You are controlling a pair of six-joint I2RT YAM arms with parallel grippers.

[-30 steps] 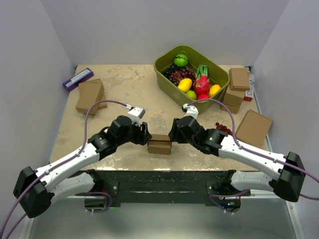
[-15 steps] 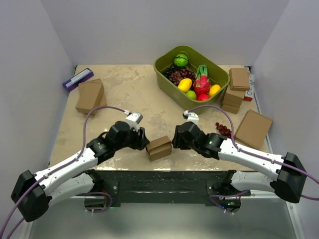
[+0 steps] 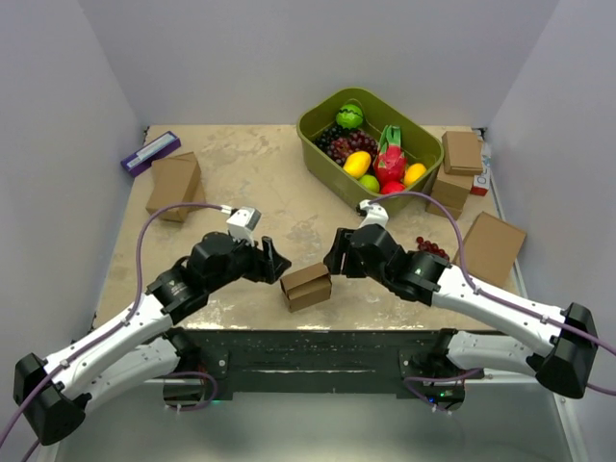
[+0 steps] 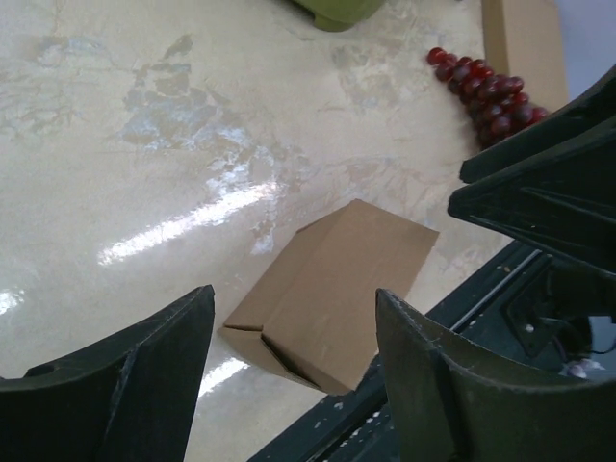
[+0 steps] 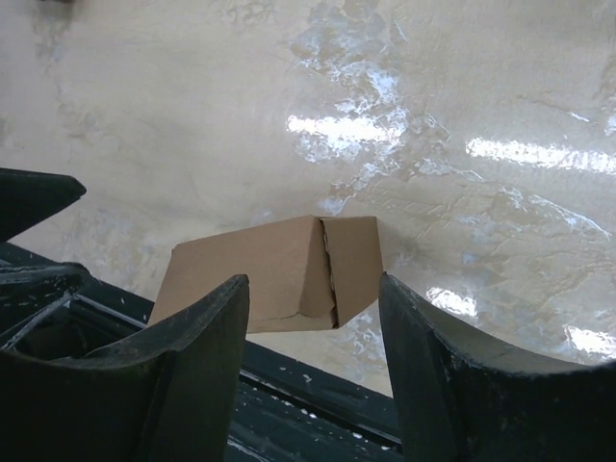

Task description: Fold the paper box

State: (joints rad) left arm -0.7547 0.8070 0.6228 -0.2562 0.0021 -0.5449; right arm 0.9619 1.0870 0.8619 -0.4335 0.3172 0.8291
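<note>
The paper box (image 3: 306,287) lies folded into a small closed block on the bench (image 3: 260,173), close to its near edge and skewed. In the right wrist view 1 end seam of the box (image 5: 269,274) gapes slightly. It sits between the 2 arms, touched by neither. The left jaws are released, with the 2 fingers (image 4: 125,375) spread wide above the box (image 4: 327,289). The right jaws are released too, their fingers (image 5: 443,375) apart. Loose grapes (image 3: 430,249) lie beyond the right arm (image 3: 433,274), near a flat brown box (image 3: 491,248). A green bin (image 3: 318,154) of fruit stands farther back.
</note>
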